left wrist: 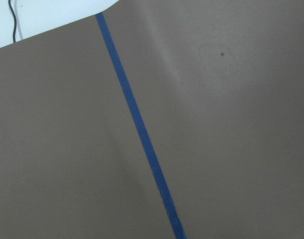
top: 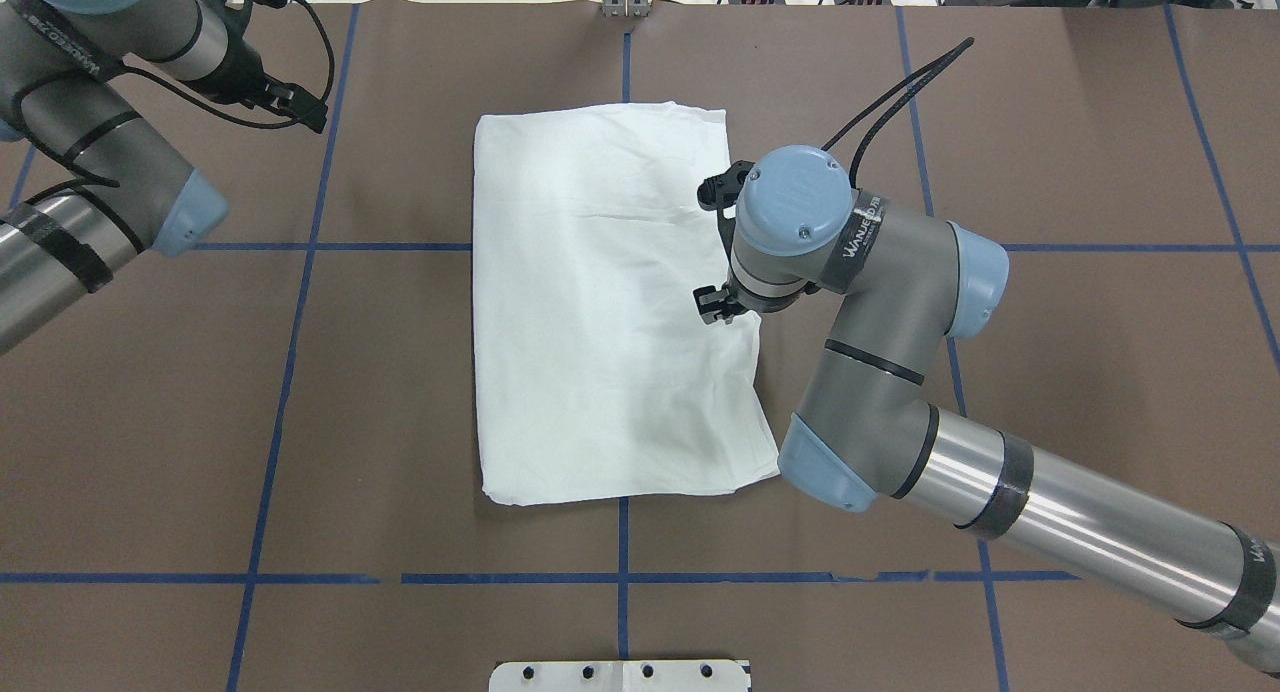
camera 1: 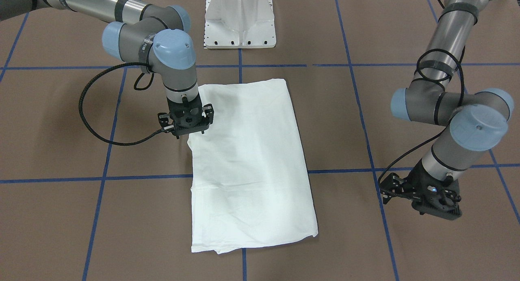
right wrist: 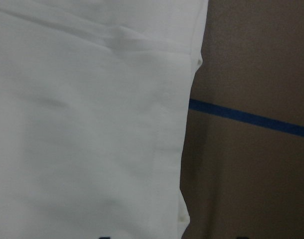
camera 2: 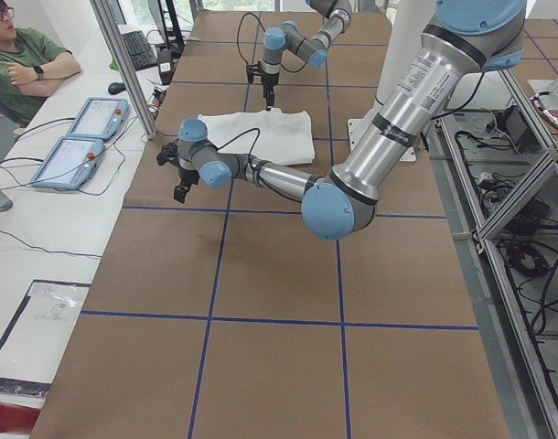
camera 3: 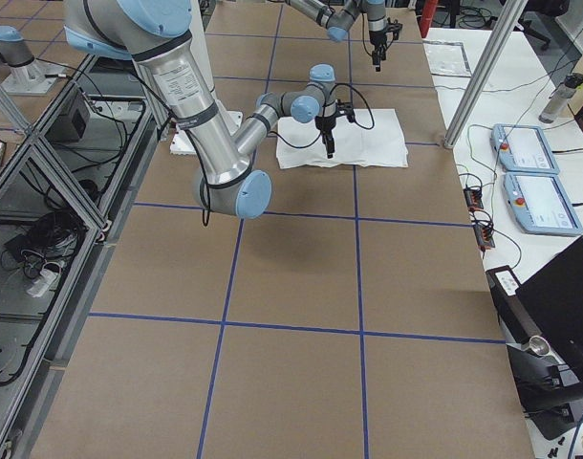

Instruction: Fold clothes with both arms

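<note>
- Nearest your side, the left gripper (camera 1: 436, 202) hangs over the bare brown table (camera 1: 61, 224). It is on the robot's left and well apart from the cloth. Its wrist view gives you only tabletop, one strip of blue tape (left wrist: 142, 134) and a corner of the table's edge. You cannot tell whether its jaws are apart or together.
- The left arm (camera 1: 447, 106) rises behind it, bent at the elbow, with a black cable looped around the silver tube.
- Next comes the white T-shirt (camera 1: 252, 163), in the middle of the table. It is folded into one long rectangle and lies flat. Its long sides run from your side toward the robot, and it crosses a tape line. The near end has a slightly uneven hem, and a few shallow creases cross the cloth. You see no print, collar or label on the upper face.
- Further back, the right gripper (camera 1: 187, 122) points straight down over the shirt's long edge on the robot's right, in the half nearer the base. It does not touch the cloth. Its wrist view looks down on that edge, with brown table and a tape line just beside it. Two dark bits show at the bottom of that view, set well apart, so the jaws look to be apart with nothing between them.
- The right arm (camera 1: 170, 61) folds back from it.
- Farthest off, the white pedestal (camera 1: 239, 19) stands past the shirt's far end, not touching it.
</note>
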`<state>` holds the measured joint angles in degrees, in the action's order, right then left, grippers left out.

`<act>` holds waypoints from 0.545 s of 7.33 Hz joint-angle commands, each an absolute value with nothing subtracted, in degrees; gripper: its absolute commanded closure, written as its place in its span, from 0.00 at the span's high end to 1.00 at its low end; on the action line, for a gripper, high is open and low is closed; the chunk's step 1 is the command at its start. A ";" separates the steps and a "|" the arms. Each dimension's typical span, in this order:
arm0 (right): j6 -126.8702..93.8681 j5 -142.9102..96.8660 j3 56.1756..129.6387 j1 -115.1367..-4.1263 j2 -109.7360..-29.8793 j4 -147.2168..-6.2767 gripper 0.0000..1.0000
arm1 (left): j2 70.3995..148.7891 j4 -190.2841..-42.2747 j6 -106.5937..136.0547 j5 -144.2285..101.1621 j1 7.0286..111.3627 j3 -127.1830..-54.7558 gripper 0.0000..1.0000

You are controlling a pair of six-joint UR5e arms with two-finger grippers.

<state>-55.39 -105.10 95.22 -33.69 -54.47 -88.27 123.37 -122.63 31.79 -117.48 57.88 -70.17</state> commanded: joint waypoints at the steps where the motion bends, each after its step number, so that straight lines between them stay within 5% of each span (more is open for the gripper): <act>1: -65.08 -106.44 105.15 -33.32 -60.87 -86.66 1.00 | 117.54 -122.96 38.98 -117.51 54.33 -79.93 1.00; 4: -84.14 -102.43 111.97 -27.27 -69.49 -75.84 1.00 | 110.15 -123.39 60.67 -117.25 43.11 -96.28 1.00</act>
<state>-76.60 -105.05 110.26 -30.20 -65.57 -82.78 113.16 -123.08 52.36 -117.36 47.87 -89.77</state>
